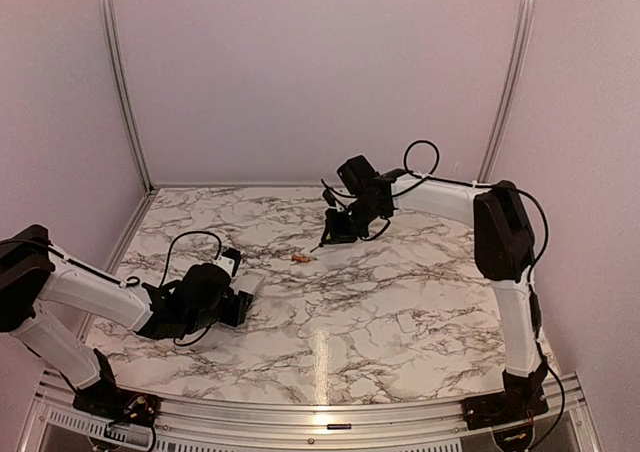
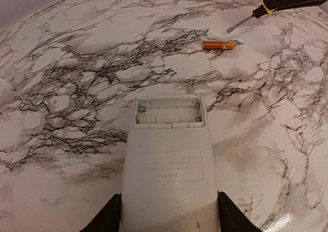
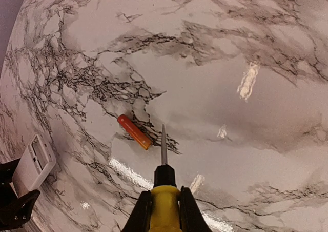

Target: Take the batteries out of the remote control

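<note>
The white remote control (image 2: 169, 165) is held tilted just above the marble table with my left gripper (image 2: 168, 211) shut on its near end, one black finger on each side. Its battery compartment (image 2: 167, 111) at the far end is uncovered and holds nothing. One reddish-orange battery (image 2: 219, 45) lies loose on the table beyond the remote, also in the right wrist view as the battery (image 3: 134, 132). My right gripper (image 3: 164, 211) is shut on the yellow handle of a screwdriver (image 3: 164, 191), whose metal tip hovers just right of the battery. From above, the battery (image 1: 300, 258) sits between the two grippers.
The marble table (image 1: 400, 312) is bounded by pale walls and metal posts at the back. In the top view, the left gripper (image 1: 232, 307) is near the left front and the right gripper (image 1: 335, 230) is at the centre back.
</note>
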Controlling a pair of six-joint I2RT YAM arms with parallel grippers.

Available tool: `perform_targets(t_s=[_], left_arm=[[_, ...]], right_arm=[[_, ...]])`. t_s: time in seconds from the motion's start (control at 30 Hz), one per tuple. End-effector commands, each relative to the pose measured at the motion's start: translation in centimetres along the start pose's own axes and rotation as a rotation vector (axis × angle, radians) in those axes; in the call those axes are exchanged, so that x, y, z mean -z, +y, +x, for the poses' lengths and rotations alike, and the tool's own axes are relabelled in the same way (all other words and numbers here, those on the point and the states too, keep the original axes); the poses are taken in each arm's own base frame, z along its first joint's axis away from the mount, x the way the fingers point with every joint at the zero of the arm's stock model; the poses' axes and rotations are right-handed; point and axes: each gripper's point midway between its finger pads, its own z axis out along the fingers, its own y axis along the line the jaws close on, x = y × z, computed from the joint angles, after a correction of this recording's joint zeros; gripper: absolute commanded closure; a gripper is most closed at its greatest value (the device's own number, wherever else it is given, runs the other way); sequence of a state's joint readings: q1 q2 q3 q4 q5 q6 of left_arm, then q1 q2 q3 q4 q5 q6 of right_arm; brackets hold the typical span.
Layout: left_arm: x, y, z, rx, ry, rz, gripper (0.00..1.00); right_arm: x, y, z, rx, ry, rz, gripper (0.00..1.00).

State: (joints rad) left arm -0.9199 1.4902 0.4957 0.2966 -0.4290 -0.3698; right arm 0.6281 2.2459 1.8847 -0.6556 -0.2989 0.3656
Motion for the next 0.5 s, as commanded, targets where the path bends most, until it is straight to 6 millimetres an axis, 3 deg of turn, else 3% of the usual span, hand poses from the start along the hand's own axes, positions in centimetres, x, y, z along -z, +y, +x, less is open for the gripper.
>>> perform_targets(t_s=[0.0, 0.17, 0.23, 0.47], left_arm=[[-1.3, -0.4, -1.7, 0.075, -0.057, 0.007, 0.95], [-3.2, -0.8, -0.9, 0.082, -0.033, -0.002, 0.86], [-3.5, -0.9, -0.8, 0.094, -0.028, -0.002, 0.66], [-3.7, -1.0, 0.0, 0.095, -0.009, 0.008, 0.18]], right_arm=[[1.9, 0.2, -0.8, 0.006, -0.073, 0.005, 1.0], [1.9, -0.3, 0.4, -0.025, -0.081, 0.003, 1.0], [2.1, -0.6, 0.8, -0.033, -0.089, 0.014, 1.0], [1.5, -1.5, 2.2, -0.051, -0.078, 0.028, 1.0]])
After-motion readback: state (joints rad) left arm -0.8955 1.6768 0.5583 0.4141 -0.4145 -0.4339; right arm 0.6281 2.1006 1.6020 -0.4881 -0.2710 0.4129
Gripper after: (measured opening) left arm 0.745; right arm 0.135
